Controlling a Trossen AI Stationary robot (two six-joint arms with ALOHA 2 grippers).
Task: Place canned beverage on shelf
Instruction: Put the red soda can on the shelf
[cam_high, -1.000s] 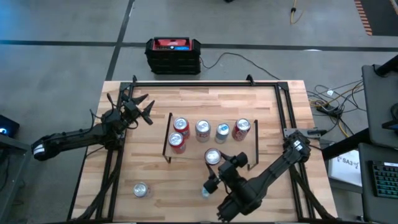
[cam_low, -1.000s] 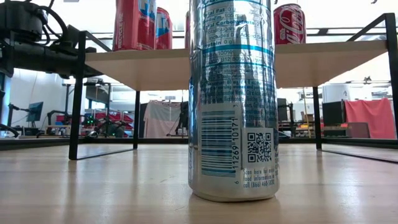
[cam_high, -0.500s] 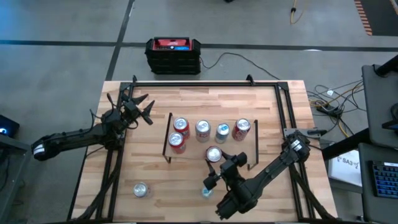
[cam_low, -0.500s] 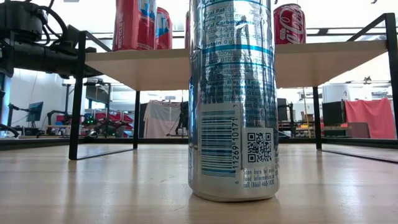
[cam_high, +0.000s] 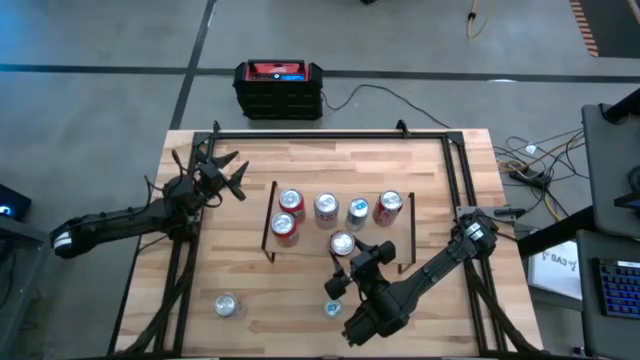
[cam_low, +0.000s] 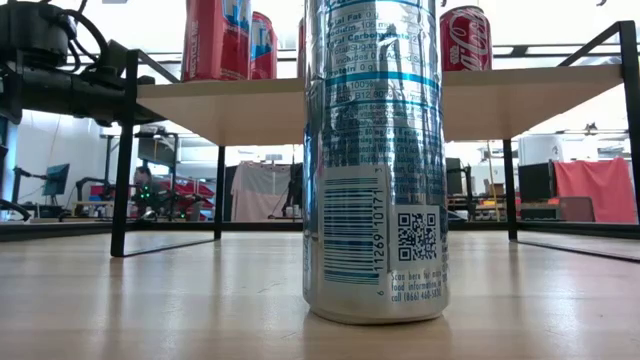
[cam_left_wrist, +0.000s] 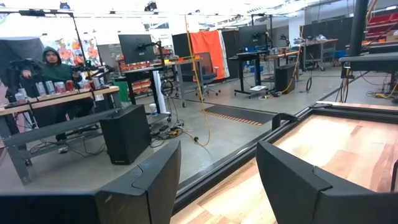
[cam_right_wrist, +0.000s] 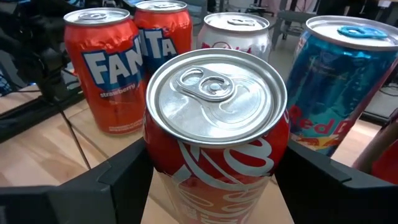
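Observation:
The shelf (cam_high: 400, 240) stands mid-table and bears several upright cans: two red Fanta cans (cam_right_wrist: 106, 74), a white one (cam_right_wrist: 233, 34), a blue one (cam_right_wrist: 339, 81) and another red one. My right gripper (cam_high: 345, 252) comes from the near side and is shut on a red cola can (cam_right_wrist: 214, 130) over the shelf's near part. Whether the can's base rests on the board does not show. My left gripper (cam_high: 228, 172) waits open at the table's far left and touches nothing. My right gripper pinches the cola can's side wall (cam_right_wrist: 157, 163), a little below the top rim, between its two fingers (cam_right_wrist: 118, 180), one on each side. The fingers come from the table's near side, slanting slightly down. The can stands upright, its tab end up.
A slim silver-blue can (cam_high: 332, 308) stands on the table near the front edge, filling the low view (cam_low: 375, 160). Another silver can (cam_high: 226, 304) stands at the near left. Black frame rails (cam_high: 330, 133) border the table. A person (cam_left_wrist: 53, 62) sits far beyond the table.
My right gripper has carried the cola can a little toward the table's far edge, closer to the cans on the shelf, and slightly down. The can has stayed upright in the hold.

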